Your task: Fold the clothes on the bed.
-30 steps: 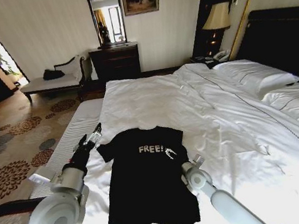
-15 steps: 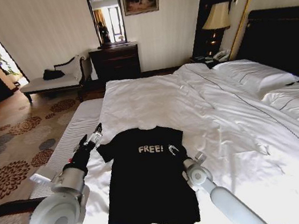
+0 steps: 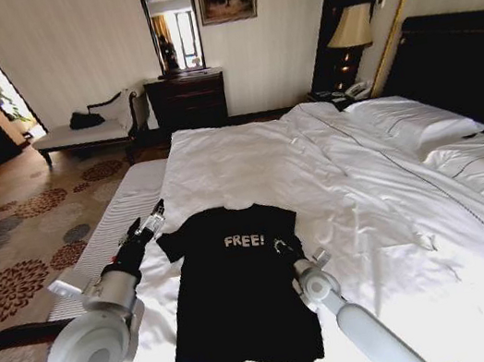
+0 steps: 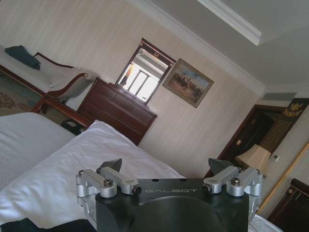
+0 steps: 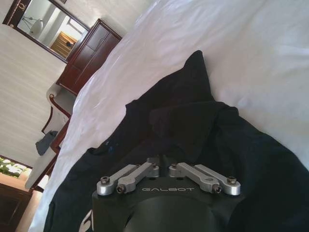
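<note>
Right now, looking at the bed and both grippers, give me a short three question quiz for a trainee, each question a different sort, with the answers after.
1. True or false: the T-shirt lies spread flat on the bed with its lettering facing up.
2. Multiple choice: the left gripper is A) shut on the collar, B) open, beside the shirt's left sleeve, C) resting on a pillow.
3. Fill in: the right gripper is shut on the shirt fabric near the ____ sleeve.

Key: 1 true; 2 B; 3 right.
</note>
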`<state>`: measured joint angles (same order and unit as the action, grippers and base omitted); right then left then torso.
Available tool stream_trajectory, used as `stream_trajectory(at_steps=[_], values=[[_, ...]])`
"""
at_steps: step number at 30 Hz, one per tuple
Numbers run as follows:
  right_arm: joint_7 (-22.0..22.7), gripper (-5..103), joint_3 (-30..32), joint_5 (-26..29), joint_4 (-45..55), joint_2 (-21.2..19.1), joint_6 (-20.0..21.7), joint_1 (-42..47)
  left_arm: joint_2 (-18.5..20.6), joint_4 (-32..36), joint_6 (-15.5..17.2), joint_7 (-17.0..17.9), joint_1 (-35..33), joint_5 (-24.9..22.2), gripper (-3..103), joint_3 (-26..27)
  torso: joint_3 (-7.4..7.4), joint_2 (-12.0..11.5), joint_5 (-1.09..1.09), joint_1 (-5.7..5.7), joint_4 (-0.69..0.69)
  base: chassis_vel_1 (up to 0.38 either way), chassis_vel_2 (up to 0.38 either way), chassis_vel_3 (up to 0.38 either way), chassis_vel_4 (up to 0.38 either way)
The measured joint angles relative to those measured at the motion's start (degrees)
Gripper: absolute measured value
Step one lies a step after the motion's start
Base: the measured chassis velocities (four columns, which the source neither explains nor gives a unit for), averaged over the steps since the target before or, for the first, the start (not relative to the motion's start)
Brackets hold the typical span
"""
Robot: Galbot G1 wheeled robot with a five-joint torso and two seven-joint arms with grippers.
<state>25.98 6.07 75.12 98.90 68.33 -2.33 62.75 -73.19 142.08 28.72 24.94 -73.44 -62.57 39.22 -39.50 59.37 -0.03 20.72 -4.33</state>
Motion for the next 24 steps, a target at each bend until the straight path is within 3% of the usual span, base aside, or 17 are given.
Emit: stream_trajectory(at_steps=[6, 13, 15, 19, 21, 24], values=[[-0.01, -2, 0.07, -0.32, 0.66, 0.38, 0.02, 0.54, 0.07, -0.44, -0.02, 0.00, 0.31, 0.04, 100, -0.08, 0.00, 0.00, 0.00, 0.00, 0.00, 0.000, 0.000, 0.000, 0.000], [0.13, 24, -0.07, -0.39, 1.55, 1.28, 0.16, 1.59, 0.16, -0.98, -0.04, 0.00, 0.82, 0.25, 100, -0.27, 0.00, 0.00, 0.00, 0.00, 0.00, 0.000, 0.000, 0.000, 0.000], [0.21, 24, -0.01, -0.39, 1.34, 1.39, 0.16, 1.59, 0.17, -1.05, -0.04, 0.00, 0.88, 0.29, 100, -0.29, 0.00, 0.00, 0.00, 0.00, 0.00, 0.000, 0.000, 0.000, 0.000], [1.00, 46, 0.42, -0.23, -0.66, 1.86, 0.16, 1.10, 0.22, -1.40, -0.07, -0.09, 1.14, 0.41, 100, -0.38, 0.00, 0.00, 0.00, 0.00, 0.00, 0.000, 0.000, 0.000, 0.000], [1.12, 46, 0.54, -0.21, -1.00, 1.96, 0.15, 0.99, 0.22, -1.47, -0.07, -0.11, 1.20, 0.41, 100, -0.38, 0.00, 0.00, 0.00, 0.00, 0.00, 0.000, 0.000, 0.000, 0.000], [1.37, 63, 1.09, -0.08, -1.80, 2.41, 0.09, 0.80, 0.28, -1.67, -0.10, -0.14, 1.44, 0.43, 100, -0.40, 0.00, 0.00, 0.00, 0.00, 0.01, 0.000, 0.000, 0.000, 0.000]])
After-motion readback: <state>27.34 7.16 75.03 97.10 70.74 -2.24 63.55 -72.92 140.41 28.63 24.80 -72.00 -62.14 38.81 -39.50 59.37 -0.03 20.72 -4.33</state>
